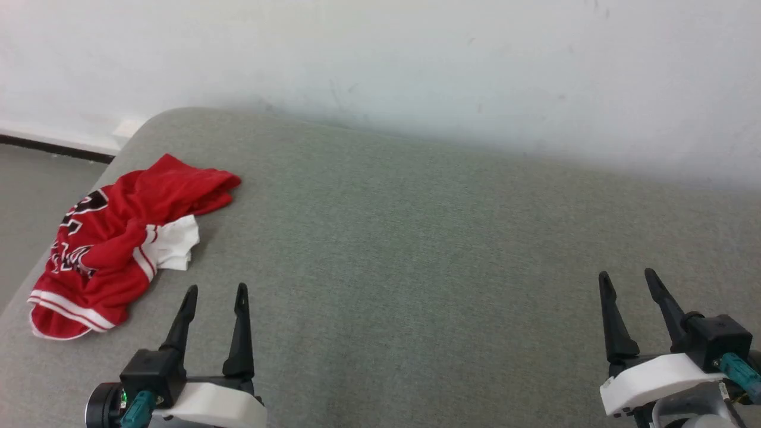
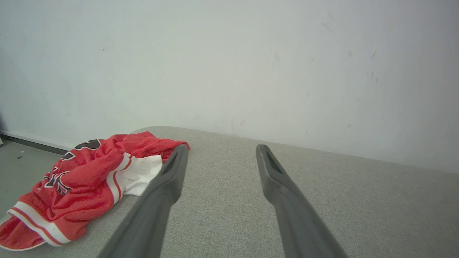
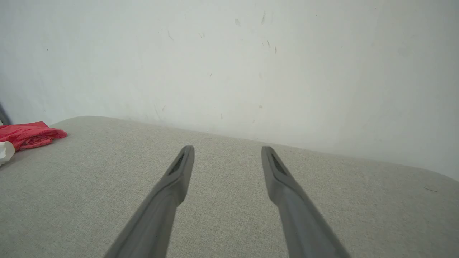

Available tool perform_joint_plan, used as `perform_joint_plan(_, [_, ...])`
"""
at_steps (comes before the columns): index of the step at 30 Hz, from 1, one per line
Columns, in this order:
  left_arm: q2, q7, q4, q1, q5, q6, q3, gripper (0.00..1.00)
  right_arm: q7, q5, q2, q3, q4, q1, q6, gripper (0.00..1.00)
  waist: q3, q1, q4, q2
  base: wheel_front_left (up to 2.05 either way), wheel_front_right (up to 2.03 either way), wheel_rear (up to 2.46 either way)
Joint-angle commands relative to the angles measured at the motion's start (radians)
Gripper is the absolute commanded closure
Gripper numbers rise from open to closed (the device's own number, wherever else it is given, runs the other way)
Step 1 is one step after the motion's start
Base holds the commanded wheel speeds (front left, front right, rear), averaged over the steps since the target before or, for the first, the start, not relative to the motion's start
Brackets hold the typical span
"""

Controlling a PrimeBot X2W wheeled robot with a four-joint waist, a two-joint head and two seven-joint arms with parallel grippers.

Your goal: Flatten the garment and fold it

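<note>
The garment (image 1: 113,238) is a red jersey with white sleeve and striped trim, lying crumpled near the left edge of the grey padded surface (image 1: 416,249). Black-and-white lettering shows on its left part. My left gripper (image 1: 217,290) hovers open just to the right of it and nearer to me, holding nothing. In the left wrist view the garment (image 2: 82,182) lies to the left of the open left gripper (image 2: 222,147). My right gripper (image 1: 627,274) stands open at the lower right, far from the garment. The right wrist view has the right gripper (image 3: 227,148) open and the garment's edge (image 3: 30,134) at far left.
A white wall (image 1: 416,65) runs behind the grey surface. The surface's rounded left edge drops to a grey floor (image 1: 30,196) with a dark baseboard strip (image 1: 53,148).
</note>
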Motion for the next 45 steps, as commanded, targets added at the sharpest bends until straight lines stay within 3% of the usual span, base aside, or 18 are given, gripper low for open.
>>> perform_joint_plan(1, [-0.002, -0.011, -0.004, 0.014, -0.006, -0.007, 0.007, 0.0, -0.011, 0.008, 0.001, -0.001, 0.007, 0.01, -0.001, 0.0, -0.009, 0.0, 0.034, 0.0, 0.0, 0.0, 0.0])
perform_joint_plan(35, [-0.003, -0.08, -0.002, 0.043, -0.065, -0.032, 0.04, 0.0, -0.08, -0.002, 0.002, 0.017, 0.083, 0.004, -0.001, 0.0, -0.011, 0.0, 0.346, 0.0, 0.0, 0.0, 0.0])
perform_joint_plan(45, [-0.004, -0.093, -0.002, 0.056, -0.072, -0.039, 0.049, 0.0, -0.093, -0.008, 0.002, 0.017, 0.096, 0.002, -0.001, 0.0, -0.015, 0.0, 0.375, 0.0, 0.0, 0.0, 0.0])
